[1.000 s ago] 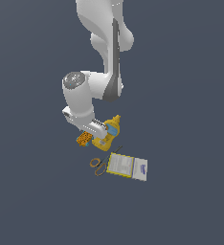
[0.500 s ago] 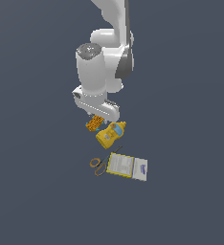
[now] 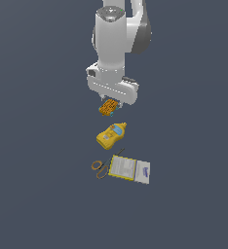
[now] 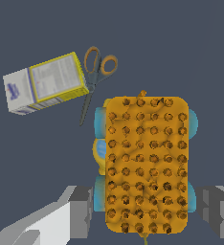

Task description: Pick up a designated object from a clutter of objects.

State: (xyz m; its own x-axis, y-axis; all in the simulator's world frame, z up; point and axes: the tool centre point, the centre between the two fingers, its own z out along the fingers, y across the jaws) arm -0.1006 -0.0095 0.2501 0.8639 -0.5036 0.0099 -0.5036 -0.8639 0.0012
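The designated object, a small flat orange piece with a dark grid and cyan tips, hangs in the air under the wrist. My gripper is shut on it, well above the rest of the clutter of objects. In the wrist view the designated object fills the middle, with grey fingers on either side of it near the gripper. The yellow bottle lies directly below and is almost hidden in the wrist view, where only a sliver shows.
A flat white-and-yellow box lies on the dark floor, also seen in the wrist view. Orange-handled scissors rest beside the box, with their handles and blades in the wrist view.
The arm has swung toward the exterior view's right and risen. The orange item has left the floor beside the bottle and now hangs in the gripper above it.
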